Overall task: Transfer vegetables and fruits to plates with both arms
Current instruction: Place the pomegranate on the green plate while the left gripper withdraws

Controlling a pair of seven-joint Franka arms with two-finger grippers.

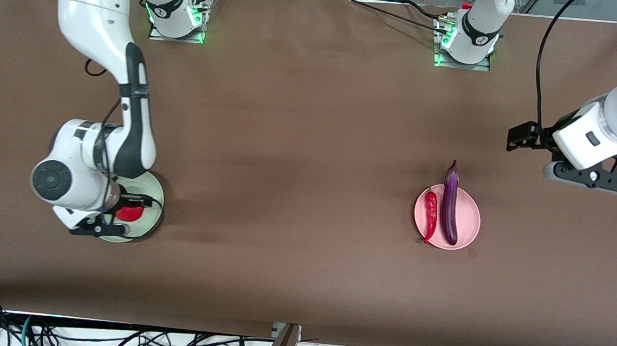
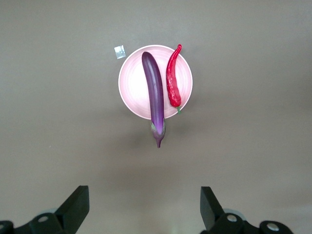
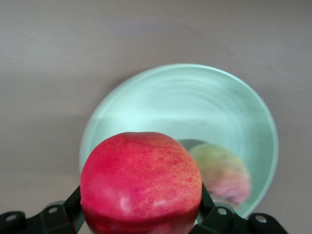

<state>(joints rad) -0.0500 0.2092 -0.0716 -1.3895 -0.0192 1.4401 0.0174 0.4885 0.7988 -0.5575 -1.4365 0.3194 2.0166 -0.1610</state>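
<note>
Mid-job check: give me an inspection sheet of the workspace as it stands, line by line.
Surface: brown table, bare between the plates.
Job's things: eggplant and chili lie side by side on the pink plate; peach lies on the green plate; red fruit is held over that plate.
Clutter: small pale scrap beside the pink plate.
Grippers: right gripper shut on the red fruit; left gripper open, moving over bare table.
Cables: loose cables along the table edge nearest the front camera.
Surroundings: some equipment beyond the far edge of the table.
</note>
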